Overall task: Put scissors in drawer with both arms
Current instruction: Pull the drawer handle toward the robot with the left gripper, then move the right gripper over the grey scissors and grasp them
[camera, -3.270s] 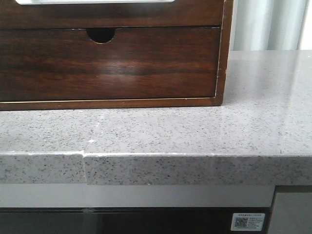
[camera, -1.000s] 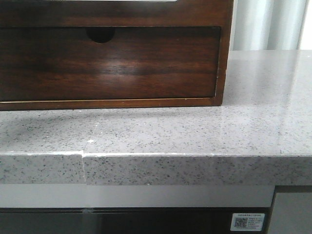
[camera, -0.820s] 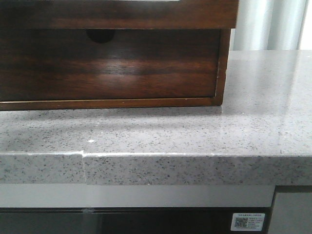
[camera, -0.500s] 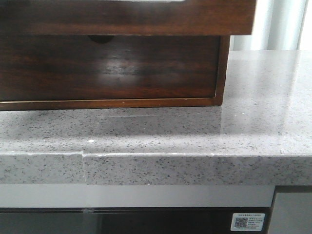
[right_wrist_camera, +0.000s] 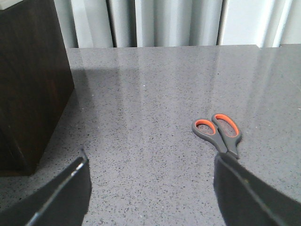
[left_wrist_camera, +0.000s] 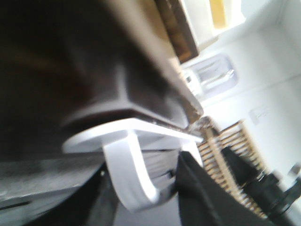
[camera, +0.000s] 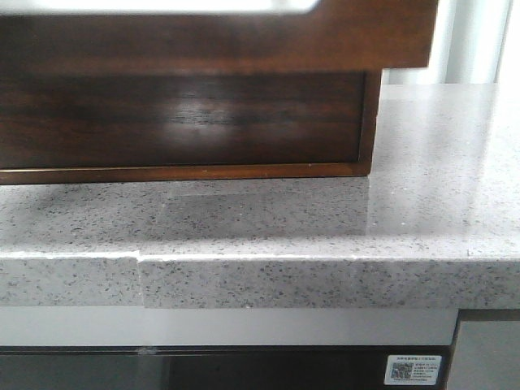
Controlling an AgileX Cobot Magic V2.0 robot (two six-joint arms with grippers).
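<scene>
The drawer (camera: 219, 45), a wide glossy dark brown front with a pale cutout (camera: 162, 6) along its top edge, stands pulled out over the lower drawer front (camera: 179, 118). In the blurred left wrist view my left gripper (left_wrist_camera: 150, 188) sits right at the drawer's dark front (left_wrist_camera: 70, 70) by the pale cutout (left_wrist_camera: 131, 132); its grip is unclear. The scissors (right_wrist_camera: 218, 132), grey with orange-lined handles, lie flat on the counter just beyond my right gripper's (right_wrist_camera: 150, 188) far finger (right_wrist_camera: 244, 193). The right gripper is open, empty and low over the counter.
The dark wooden cabinet (right_wrist_camera: 28, 84) stands on a speckled grey stone counter (camera: 325, 219) whose front edge (camera: 325, 280) runs across the front view. Pale curtains (right_wrist_camera: 164, 21) hang behind the counter. A tan slatted thing shows beside the left gripper.
The upper drawer has slid out toward the camera. It now looms larger, hides the lower front's half-round notch and throws a wider shadow on the counter.
</scene>
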